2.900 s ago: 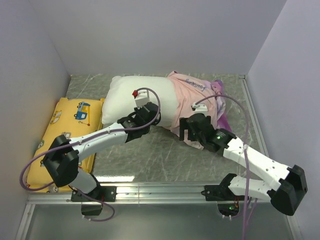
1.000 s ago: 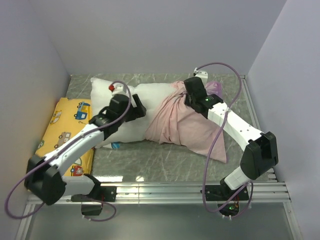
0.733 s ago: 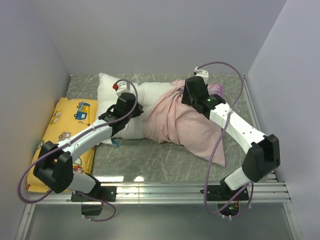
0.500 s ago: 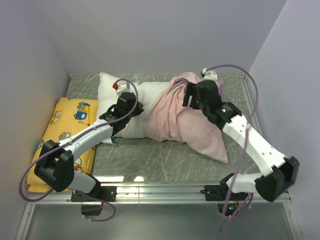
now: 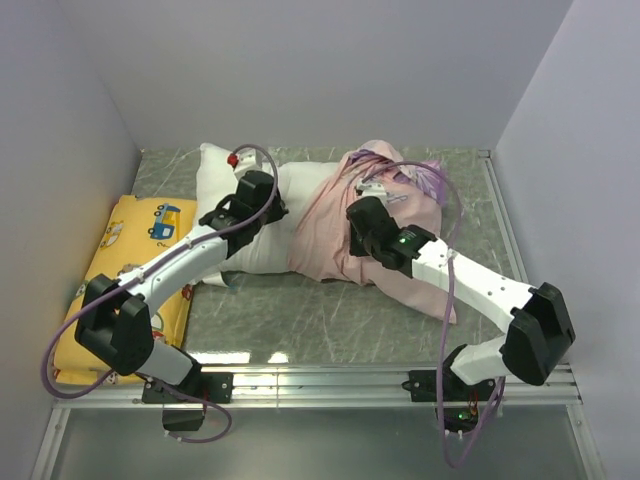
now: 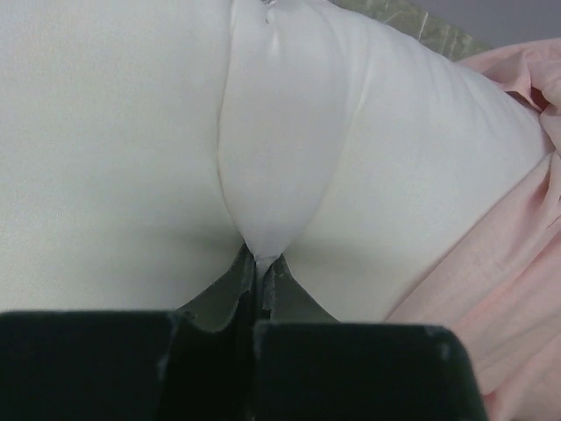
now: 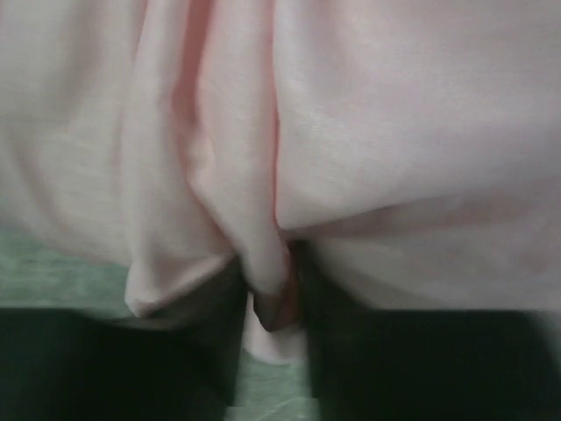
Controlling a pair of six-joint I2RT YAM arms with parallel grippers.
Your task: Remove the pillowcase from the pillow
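The white pillow (image 5: 222,180) lies across the back of the table, its right part still inside the pillowcase (image 5: 322,225). The pillowcase shows its pale pink inner side, with purple print bunched at the far right (image 5: 425,182). My left gripper (image 5: 270,208) is shut on a pinch of white pillow (image 6: 263,175) fabric, next to the pillowcase (image 6: 517,272) opening; the fold runs down between its closed jaws (image 6: 260,267). My right gripper (image 5: 355,226) is shut on a fold of the pink pillowcase (image 7: 368,132), low on its near side (image 7: 273,294).
A yellow cushion (image 5: 120,270) printed with cartoon vehicles lies along the left wall. The grey-green marbled table (image 5: 300,300) is walled at left, back and right. A metal rail (image 5: 330,378) runs along the near edge by the arm bases.
My right gripper let go at the pillowcase's far top, swung nearer and left, and shut on a lower pink fold. My left gripper closed on the pillow, which shifted slightly right.
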